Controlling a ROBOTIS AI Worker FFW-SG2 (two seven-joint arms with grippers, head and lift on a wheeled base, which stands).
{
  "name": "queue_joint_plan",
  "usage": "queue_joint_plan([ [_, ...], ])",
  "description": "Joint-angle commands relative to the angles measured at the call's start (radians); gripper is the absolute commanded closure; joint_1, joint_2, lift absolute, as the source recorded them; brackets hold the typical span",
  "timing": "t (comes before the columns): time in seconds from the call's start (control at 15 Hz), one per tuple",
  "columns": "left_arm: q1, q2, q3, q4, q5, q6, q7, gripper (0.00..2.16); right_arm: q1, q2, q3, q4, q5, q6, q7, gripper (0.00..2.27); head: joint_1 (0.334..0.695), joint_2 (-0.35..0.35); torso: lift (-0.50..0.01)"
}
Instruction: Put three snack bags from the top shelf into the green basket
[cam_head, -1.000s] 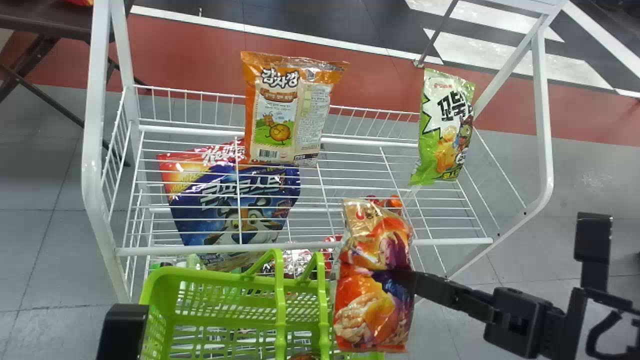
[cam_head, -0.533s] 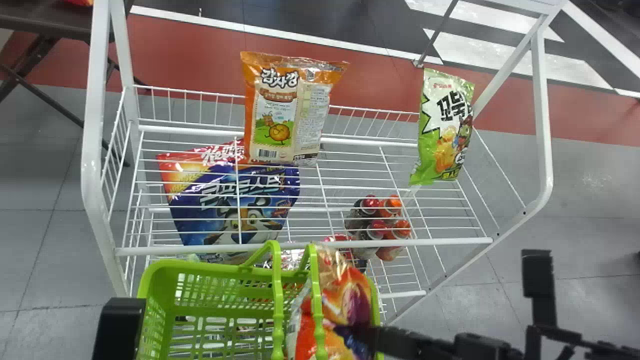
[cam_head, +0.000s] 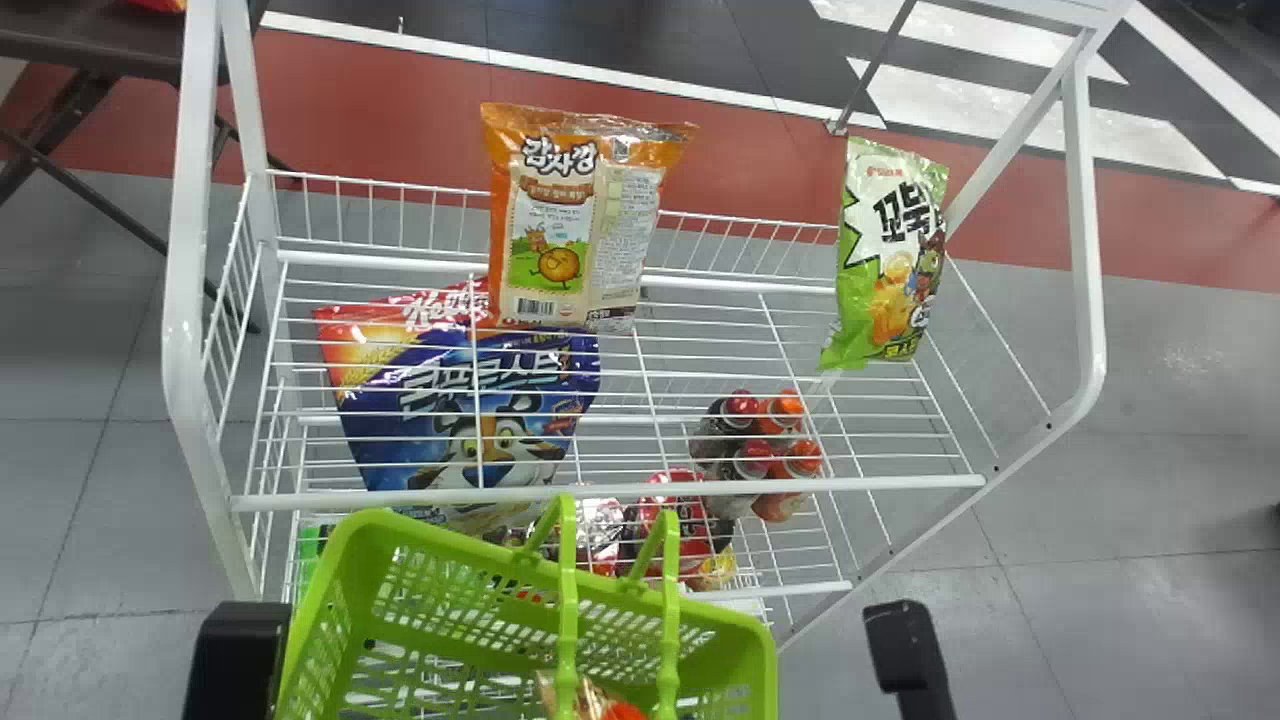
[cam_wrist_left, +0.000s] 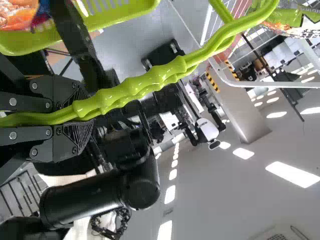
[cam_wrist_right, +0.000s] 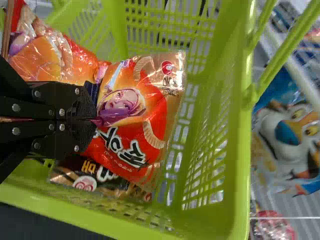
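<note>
Snack bag (cam_wrist_right: 160, 107), red and orange, has just come down into the green basket (cam_head: 768, 660), pinched firmly in the right gripper (cam_wrist_right: 92, 119); letting go comes next, I'd judge. A dark packet (cam_wrist_right: 90, 177) lies under it, so this may be number two. The left gripper (cam_wrist_left: 84, 111) clamps the handles (cam_wrist_left: 165, 71), which stand over the basket's opening and could snag the lift-out. An orange bag (cam_head: 560, 230) and a green bag (cam_head: 895, 260) stand on the top shelf (cam_head: 850, 485).
</note>
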Motion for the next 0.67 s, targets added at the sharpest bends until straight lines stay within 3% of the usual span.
queue_joint_plan([
  [0.0, 0.005, 0.003, -0.001, -0.011, 0.000, 0.006, 0.000, 1.68, -0.002, -0.005, 0.039, 0.034, 0.076, 0.005, -0.001, 2.22, 0.695, -0.350, -0.045],
  [0.07, 0.008, 0.003, 0.001, -0.014, 0.000, 0.006, 0.000, 1.68, -0.002, -0.005, 0.040, 0.036, 0.099, 0.005, -0.003, 1.86, 0.695, -0.350, -0.045],
  [0.13, 0.008, 0.003, 0.002, -0.014, 0.000, 0.009, 0.001, 1.68, -0.002, -0.007, 0.040, 0.030, 0.115, 0.005, -0.009, 1.16, 0.695, -0.350, -0.045],
  [0.2, 0.006, 0.003, 0.002, -0.014, -0.002, 0.009, 0.001, 1.68, -0.002, -0.007, 0.037, 0.008, 0.134, 0.005, -0.013, 0.05, 0.695, -0.350, -0.045],
  [0.4, 0.003, 0.000, 0.001, -0.013, -0.002, 0.015, 0.001, 1.68, 0.003, -0.008, 0.016, -0.067, 0.208, -0.132, 0.005, 0.03, 0.695, -0.350, -0.045],
  [0.6, 0.005, 0.001, -0.001, -0.013, 0.000, 0.012, 0.001, 1.68, -0.010, -0.011, -0.004, -0.072, 0.234, -0.429, 0.111, 0.06, 0.695, -0.350, -0.045],
])
